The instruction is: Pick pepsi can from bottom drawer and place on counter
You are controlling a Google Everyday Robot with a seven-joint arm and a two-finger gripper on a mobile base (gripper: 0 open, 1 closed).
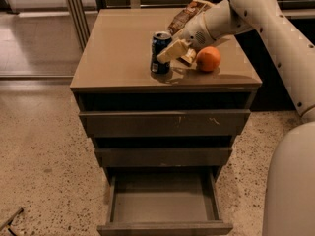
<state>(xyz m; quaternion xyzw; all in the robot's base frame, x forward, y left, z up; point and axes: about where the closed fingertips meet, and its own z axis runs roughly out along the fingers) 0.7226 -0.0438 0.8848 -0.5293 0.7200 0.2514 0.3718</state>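
pepsi can [159, 53] stands upright on the counter [115, 48], toward the front edge & a bit rt of centre, silver top up. the gripper [174, 58] is low over the same surface, just rt of the can, reaching in from the rt on the white arm [268, 18]. jaws are apart: one tan finger [171, 51] slants across the can's rt side, touching or nearly so, and the other sits btwn can & orange [208, 59]. can't tell if there's any squeeze on the can, since it isn't seen btwn the two.

the orange rests on the surface just rt of the gripper, near the front rt corner. brown-and-white snack bag [183, 15] shows behind the gripper's wrist, further back on the surface, partly hidden by it.

bottom drawer [165, 227] is pulled out toward the cam, grey inside showing. top drawer [165, 123] & middle drawer [165, 156] are pushed in, dark gaps above each. speckled floor [44, 146] all around the cabinet. robot's white body [290, 186] fills the lower rt.
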